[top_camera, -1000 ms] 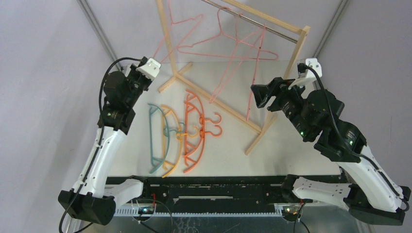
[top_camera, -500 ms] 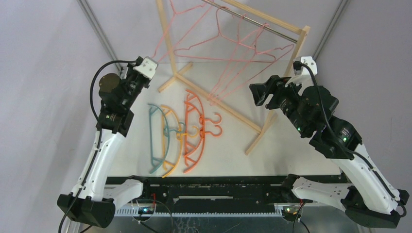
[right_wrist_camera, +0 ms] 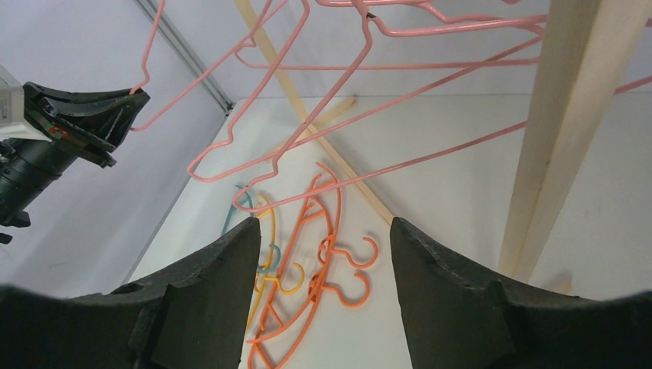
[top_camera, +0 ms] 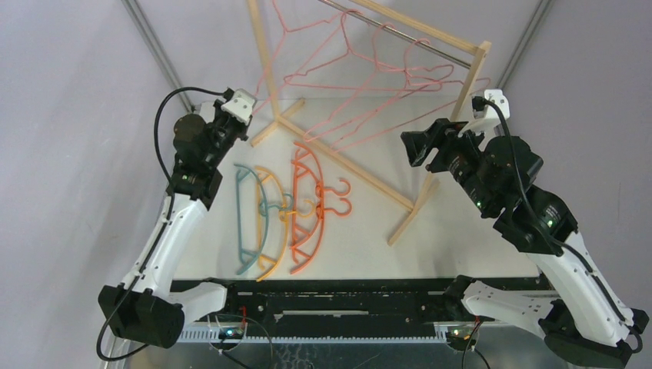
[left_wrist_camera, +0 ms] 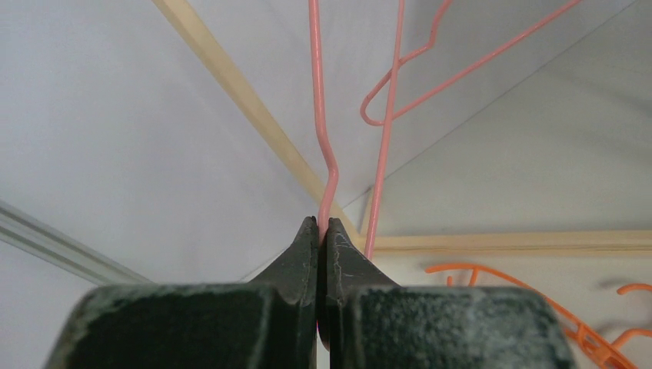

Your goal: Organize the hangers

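Observation:
Several thin pink wire hangers (top_camera: 361, 58) hang from the rod of the wooden rack. My left gripper (top_camera: 247, 117) is shut on the end of one pink wire hanger (left_wrist_camera: 316, 115) and holds it up by the rack's left post; its tip also shows in the right wrist view (right_wrist_camera: 140, 96). My right gripper (top_camera: 409, 146) is open and empty (right_wrist_camera: 323, 227), in the air beside the rack's right post. A teal hanger (top_camera: 244, 215), a yellow hanger (top_camera: 271, 223) and two orange hangers (top_camera: 307, 207) lie side by side on the table.
The pale wooden rack (top_camera: 470, 77) with its metal rod (top_camera: 430, 42) stands across the back of the table, its foot bars (top_camera: 369, 181) running over the tabletop. Its right post (right_wrist_camera: 550, 131) is close to my right gripper. Grey walls close in on both sides.
My left gripper has shifted slightly right with the pink wire hanger in it. The pink hangers on the rod have swung to new angles. The right gripper has barely moved.

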Available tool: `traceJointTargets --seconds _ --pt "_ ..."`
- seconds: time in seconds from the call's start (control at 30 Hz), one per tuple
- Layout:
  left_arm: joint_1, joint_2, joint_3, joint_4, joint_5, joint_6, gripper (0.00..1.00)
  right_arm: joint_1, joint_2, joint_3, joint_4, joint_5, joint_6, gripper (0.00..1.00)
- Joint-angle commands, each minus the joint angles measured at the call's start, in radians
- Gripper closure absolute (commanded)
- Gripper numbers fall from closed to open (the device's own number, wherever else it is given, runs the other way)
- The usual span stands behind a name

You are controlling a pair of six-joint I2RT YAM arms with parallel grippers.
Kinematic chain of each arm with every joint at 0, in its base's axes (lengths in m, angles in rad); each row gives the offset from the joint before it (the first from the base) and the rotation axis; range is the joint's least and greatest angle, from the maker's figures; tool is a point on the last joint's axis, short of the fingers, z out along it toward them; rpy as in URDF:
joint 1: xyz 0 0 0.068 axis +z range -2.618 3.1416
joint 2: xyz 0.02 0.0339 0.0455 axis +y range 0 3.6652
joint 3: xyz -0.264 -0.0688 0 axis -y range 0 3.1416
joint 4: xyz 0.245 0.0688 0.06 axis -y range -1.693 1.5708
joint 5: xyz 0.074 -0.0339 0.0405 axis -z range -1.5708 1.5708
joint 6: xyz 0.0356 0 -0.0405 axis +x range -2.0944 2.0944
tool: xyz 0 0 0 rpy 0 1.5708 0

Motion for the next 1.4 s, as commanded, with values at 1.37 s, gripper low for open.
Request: traceJointTargets --seconds 1.37 --pt "-0.116 -0.056 -0.113 0.182 0.010 -0.024 1.00 -0.067 0.001 -0.039 0.041 -0.111 0.050 0.31"
